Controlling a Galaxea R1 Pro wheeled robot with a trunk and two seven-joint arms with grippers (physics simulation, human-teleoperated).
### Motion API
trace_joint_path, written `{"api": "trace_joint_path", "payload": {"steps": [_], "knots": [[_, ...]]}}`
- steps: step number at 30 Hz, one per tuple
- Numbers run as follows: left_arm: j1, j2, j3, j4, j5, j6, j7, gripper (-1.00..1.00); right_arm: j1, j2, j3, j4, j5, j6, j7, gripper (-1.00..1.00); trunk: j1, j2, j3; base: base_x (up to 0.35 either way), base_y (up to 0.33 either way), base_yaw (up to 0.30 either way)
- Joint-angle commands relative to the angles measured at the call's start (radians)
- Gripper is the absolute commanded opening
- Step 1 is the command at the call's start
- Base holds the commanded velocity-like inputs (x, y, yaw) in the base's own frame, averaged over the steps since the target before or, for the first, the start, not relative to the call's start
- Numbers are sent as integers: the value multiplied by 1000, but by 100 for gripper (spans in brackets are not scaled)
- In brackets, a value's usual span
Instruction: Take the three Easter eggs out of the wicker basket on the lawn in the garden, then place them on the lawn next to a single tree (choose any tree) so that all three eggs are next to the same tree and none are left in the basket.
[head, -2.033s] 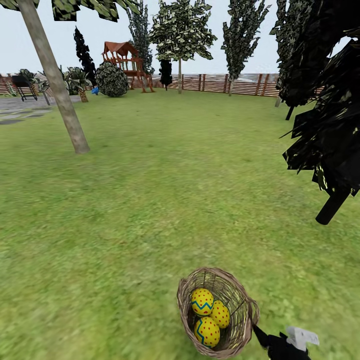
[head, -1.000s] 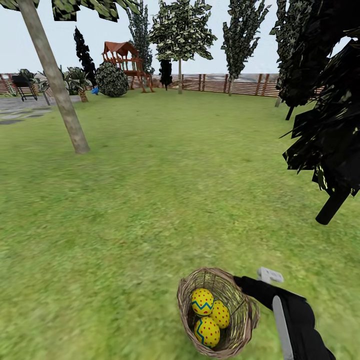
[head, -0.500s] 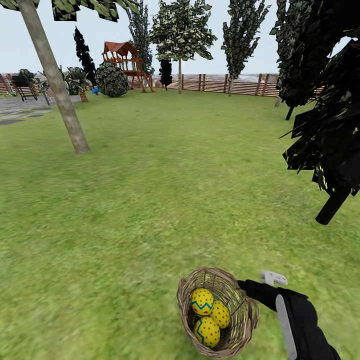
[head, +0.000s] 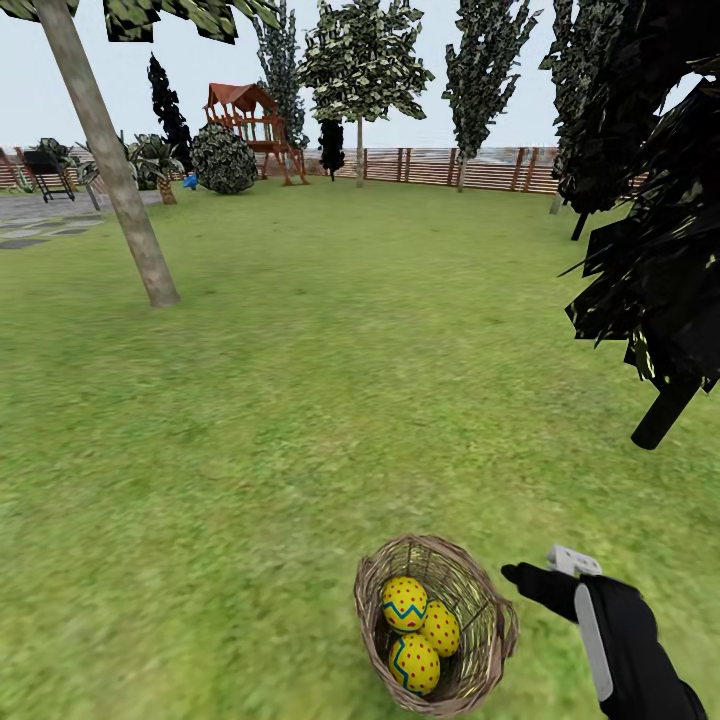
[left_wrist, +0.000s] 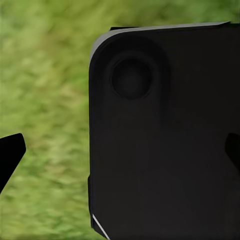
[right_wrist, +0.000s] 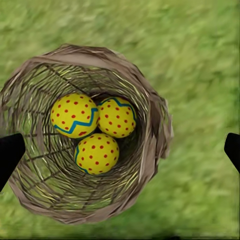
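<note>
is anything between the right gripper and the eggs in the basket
Nothing visible blocks it. The right gripper hangs beside the wicker basket, whose mouth is open toward the wrist camera, with all three Easter eggs exposed inside. Only the basket's rim surrounds them.

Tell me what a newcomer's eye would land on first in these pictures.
First, the three Easter eggs, bright yellow with red dots, clustered inside the wicker basket on the lawn at the near edge of the head view. Beside the basket on its right hangs the black right claw, apart from the rim. Farther off to the left, a leaning pale tree trunk rises from the grass.
</note>
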Motion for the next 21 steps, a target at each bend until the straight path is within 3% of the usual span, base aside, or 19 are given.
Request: {"api": "trace_joint_path", "payload": {"steps": [1,7,16,21], "knots": [[0,0,-1,0,-1,-2,4,100,-10,-7,-3,24,-2,4,4,100,0,0,-1,0,0,0],[0,0,-1,0,-1,-3,4,100,-43,-34,-5,133,-3,-2,4,100,0,0,-1,0,0,0],[0,0,-3,0,-1,-4,4,100,-59,-31,4,169,-4,-10,2,100,0,0,-1,0,0,0],[0,0,-4,0,-1,-4,4,100,-126,-36,8,188,1,-8,0,100,0,0,-1,0,0,0]]}}
